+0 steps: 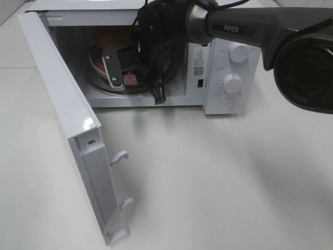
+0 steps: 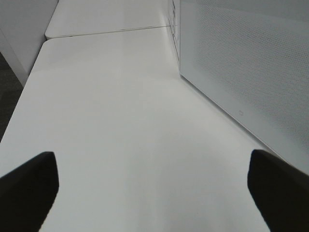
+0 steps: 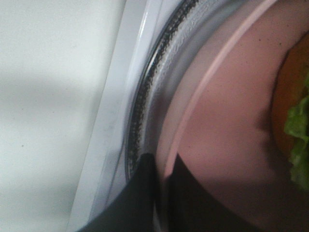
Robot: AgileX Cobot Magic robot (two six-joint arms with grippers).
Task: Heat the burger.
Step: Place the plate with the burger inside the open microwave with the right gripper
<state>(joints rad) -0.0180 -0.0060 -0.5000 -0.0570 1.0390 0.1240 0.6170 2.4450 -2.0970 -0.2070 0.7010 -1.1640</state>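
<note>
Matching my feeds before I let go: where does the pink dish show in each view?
Exterior high: pink dish inside the open microwave, on the glass turntable, partly behind the right arm.
Left wrist: not in it; mostly the white tabletop, and the microwave door's grey outer face.
Right wrist: large and close, rim between the right fingers.
Shared landmark: the microwave.

The tabletop [image 1: 208, 182] is smooth, matt white. The microwave [image 1: 247, 101] has a plain white casing. Its door [image 1: 57, 104] is glossy enough to catch a highlight, and in the left wrist view the door's outer face shows a fine dotted mesh. The knobs [image 1: 238, 52] look like smooth white plastic. The turntable [image 3: 145, 106] is clear glass with a pebbled rim. The dish [image 3: 227, 121] is smooth, dull pink. The burger [image 3: 285, 96] has a smooth orange bun and crinkled green lettuce. The right gripper [image 3: 161, 169] and left gripper [image 2: 154, 188] are matt black.
</note>
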